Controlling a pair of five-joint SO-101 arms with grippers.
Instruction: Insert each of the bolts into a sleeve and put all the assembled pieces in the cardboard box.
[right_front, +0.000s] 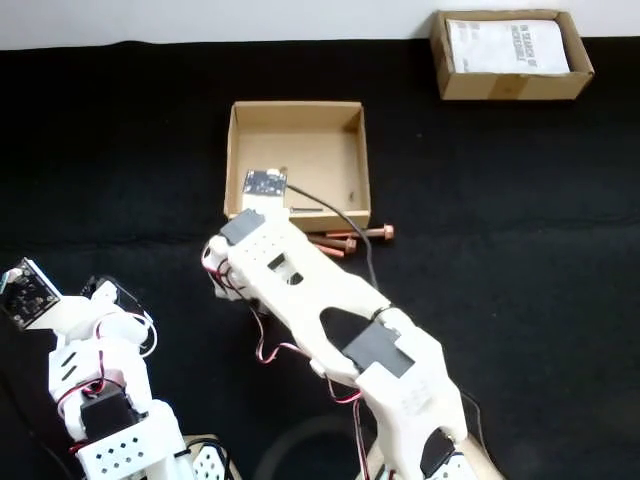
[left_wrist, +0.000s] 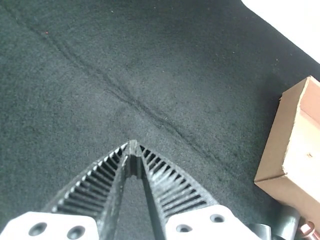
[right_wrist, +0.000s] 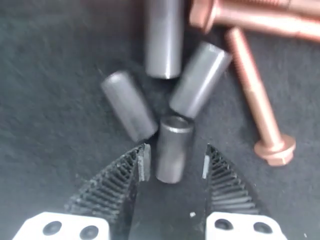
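- right pincer (right_wrist: 175, 156) is spread, with one sleeve (right_wrist: 172, 147) lying on the desk right between its tips, by the cardboard box (right_front: 232, 165)
- the sleeve's long axis runs in line with the fingers, so closing should catch its sides
- bolts (right_wrist: 260, 95) lie just beside it
- left pincer (left_wrist: 132, 150) is pressed together and well apart, so the right arm's nearer

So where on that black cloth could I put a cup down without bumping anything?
Bare black cloth lies left of the cardboard box, and a wide stretch sits right of the bolts, below the box holding paper. It's crowded at the cardboard box's front, where sleeves and bolts cluster under the right gripper.
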